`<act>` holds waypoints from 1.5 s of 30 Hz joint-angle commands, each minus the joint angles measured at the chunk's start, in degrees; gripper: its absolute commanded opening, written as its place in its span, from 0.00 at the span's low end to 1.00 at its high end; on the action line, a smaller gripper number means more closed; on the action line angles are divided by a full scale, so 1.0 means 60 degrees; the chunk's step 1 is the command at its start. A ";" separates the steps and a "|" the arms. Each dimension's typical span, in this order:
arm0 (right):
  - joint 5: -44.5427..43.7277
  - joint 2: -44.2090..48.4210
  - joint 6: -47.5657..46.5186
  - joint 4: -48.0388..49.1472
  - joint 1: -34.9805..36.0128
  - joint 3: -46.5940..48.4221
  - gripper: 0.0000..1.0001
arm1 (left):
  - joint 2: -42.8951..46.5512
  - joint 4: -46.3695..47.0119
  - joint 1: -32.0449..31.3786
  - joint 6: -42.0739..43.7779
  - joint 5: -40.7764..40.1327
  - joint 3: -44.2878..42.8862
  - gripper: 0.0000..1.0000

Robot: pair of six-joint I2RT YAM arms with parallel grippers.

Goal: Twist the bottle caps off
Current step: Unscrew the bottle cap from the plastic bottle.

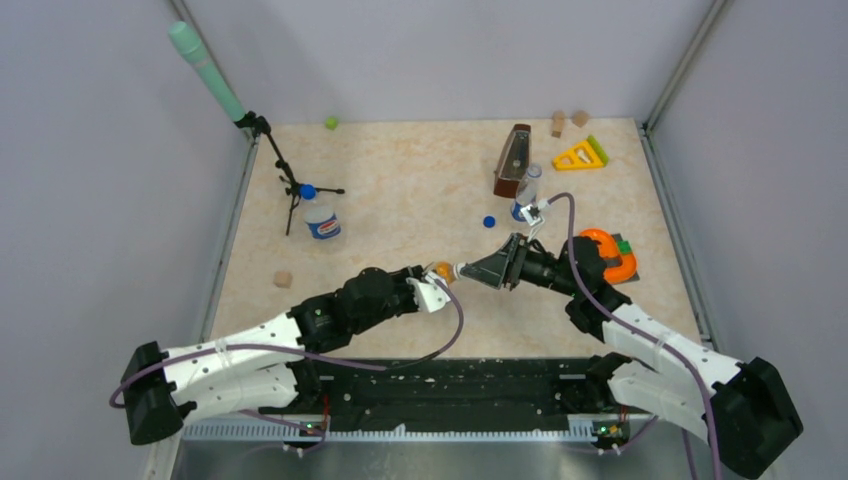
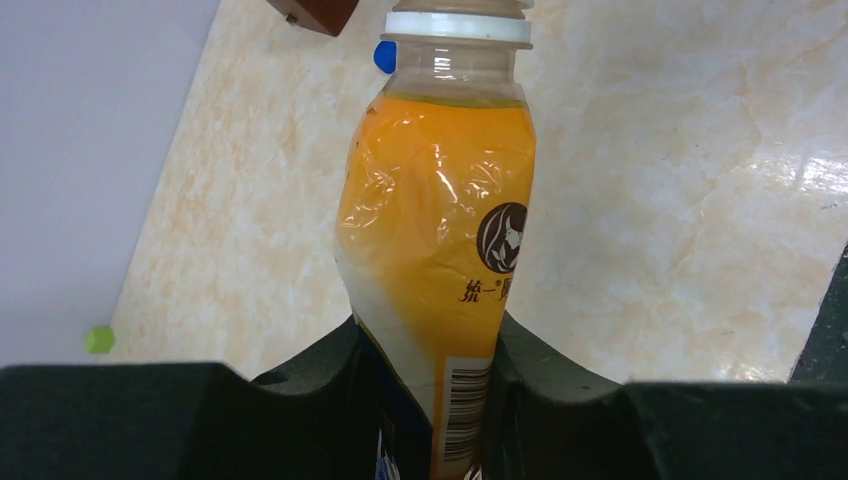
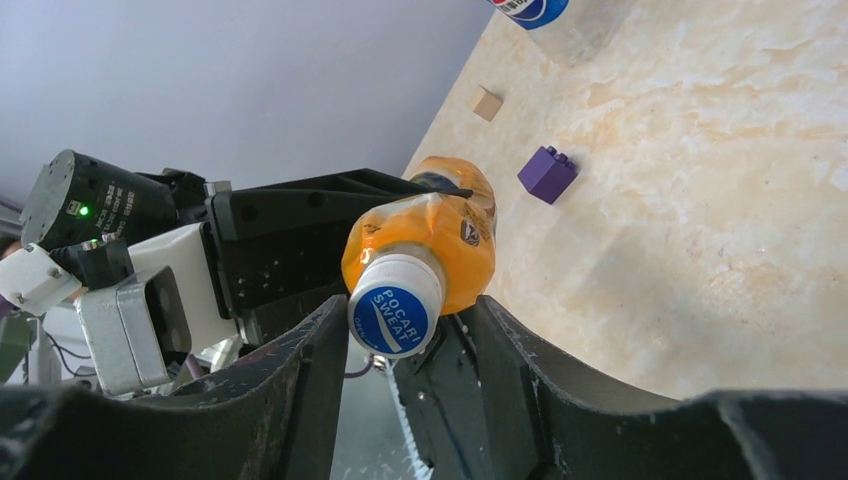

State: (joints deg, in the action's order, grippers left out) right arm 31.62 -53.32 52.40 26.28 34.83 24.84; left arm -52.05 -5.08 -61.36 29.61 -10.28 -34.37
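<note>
Currently left gripper (image 2: 425,352) clenched on orange-wrapped bottle (image 2: 440,200), seemingly empty; right gripper (image 3: 409,302) straddles blue-white cap (image 3: 394,312), cannot tell if gripping

The bottle (image 2: 435,220) was clear, crinkled plastic under a glossy orange wrap; its cap (image 3: 395,305) was smooth plastic. The desk (image 2: 680,200) looked polished, marble-patterned. The left gripper (image 2: 430,375) was matt black plastic.

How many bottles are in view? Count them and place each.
3. One blue-capped bottle stands by the tripod; a clear bottle stands beside the brown block; the orange bottle is held by the left gripper. None looks hidden.
</note>
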 commanded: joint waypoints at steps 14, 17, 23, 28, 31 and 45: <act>-0.0099 0.0004 -0.0446 0.0300 0.0099 0.0144 0.07 | -0.0227 0.0435 -0.0085 0.0283 -0.0078 -0.0126 0.00; 0.0195 0.0040 -0.0869 0.0301 0.0098 0.0114 0.02 | -0.0231 0.0416 -0.0085 -0.0127 0.0008 -0.0163 0.00; 0.0801 0.0573 -0.2161 0.0072 0.0098 -0.0002 0.00 | -0.0432 -0.0832 0.0168 -0.1187 0.2212 -0.1036 0.00; 0.1521 0.1037 -0.3041 -0.0002 0.0098 -0.0197 0.00 | -0.0494 -0.1488 0.1253 -0.1801 0.5245 -0.1427 0.00; 0.1955 0.1237 -0.3518 -0.0319 0.0098 -0.0202 0.00 | -0.0616 -0.1872 0.1866 -0.1956 0.6559 -0.1658 0.00; 0.0745 0.1647 -0.3293 -0.1009 0.0098 -0.0157 0.57 | -0.1385 -0.2415 0.2242 -0.1673 0.5836 -0.1941 0.00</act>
State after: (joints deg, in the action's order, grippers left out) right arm 40.99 -45.32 29.32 18.72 34.83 23.97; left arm -62.87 -25.82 -47.79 19.59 29.67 -47.68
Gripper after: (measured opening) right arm 0.509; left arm 0.354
